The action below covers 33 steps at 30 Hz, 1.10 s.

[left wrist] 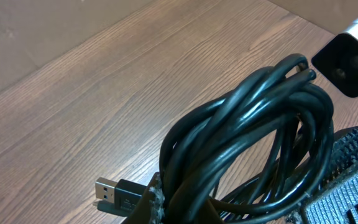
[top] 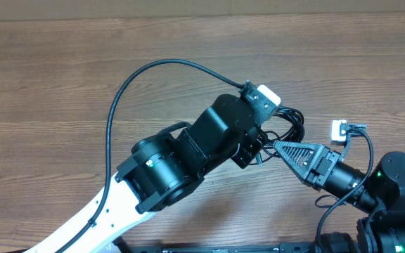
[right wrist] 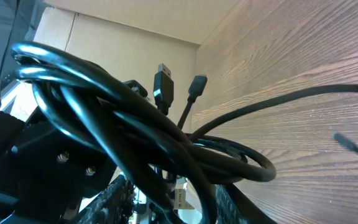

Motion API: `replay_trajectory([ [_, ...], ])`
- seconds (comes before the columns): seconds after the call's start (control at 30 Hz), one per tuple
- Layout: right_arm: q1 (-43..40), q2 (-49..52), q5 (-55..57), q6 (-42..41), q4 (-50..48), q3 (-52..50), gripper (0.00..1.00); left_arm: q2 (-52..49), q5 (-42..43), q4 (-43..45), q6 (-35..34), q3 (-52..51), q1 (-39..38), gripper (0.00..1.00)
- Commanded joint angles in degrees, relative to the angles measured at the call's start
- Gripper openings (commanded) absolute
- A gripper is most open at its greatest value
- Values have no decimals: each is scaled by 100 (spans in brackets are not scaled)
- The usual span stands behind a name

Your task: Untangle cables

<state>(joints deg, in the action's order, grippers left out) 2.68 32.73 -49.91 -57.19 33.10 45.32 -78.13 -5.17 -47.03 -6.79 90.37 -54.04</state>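
cables (left wrist: 247,143) are sitting as one looped coil right in the left claw (left wrist: 159,208), rising out of its closed jaws. It's clamping the coil and holding it up off the table (left wrist: 73,93).

Left wrist view is showing what overhead isn't: a USB plug (left wrist: 107,190) sticking out just left of the claw tip, high over the wood. A ribbed finger (left wrist: 353,162) of the right claw (top: 278,146) is sitting against the coil's far side.

Right wrist view is adding two plug ends (right wrist: 165,87) poking up just past the right claw, with strands running between its fingers.

Overhead is only showing a few loops peeking out between the two claws; the rest is hiding under the left wrist.

left arm (top: 181,158) is reaching in diagonally from lower left, its wrist body covering its own claw. right arm (top: 357,179) is coming in from lower right, claw pointing left into the coil. Right claw is looking narrow around the strands, but I can't tell whether it's actually pinching them.
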Motion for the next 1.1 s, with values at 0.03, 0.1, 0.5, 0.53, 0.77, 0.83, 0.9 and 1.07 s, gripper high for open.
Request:
replay_trajectory([
  [0.03,24,-46,195,-7,-2,50,40,-2,-37,15,173,55,-42,4],
  [0.1,24,-46,236,-7,0,50,39,-11,-35,7,214,55,-44,4],
  [0.5,26,-46,232,-330,-46,50,37,-24,-55,-107,409,55,-114,4],
  [0.53,24,-46,232,-330,-44,50,37,-24,-55,-107,409,55,-142,4],
  [0.77,24,-46,350,-328,-127,50,27,-31,55,-96,516,55,-232,4],
  [0.83,24,-46,420,-326,-129,50,25,-31,46,-94,634,55,-262,4],
  [0.9,24,-46,487,-326,-125,50,23,-31,44,-94,699,55,-278,4],
  [1.07,24,-46,789,-328,33,50,18,-31,52,-96,951,55,-341,4],
])
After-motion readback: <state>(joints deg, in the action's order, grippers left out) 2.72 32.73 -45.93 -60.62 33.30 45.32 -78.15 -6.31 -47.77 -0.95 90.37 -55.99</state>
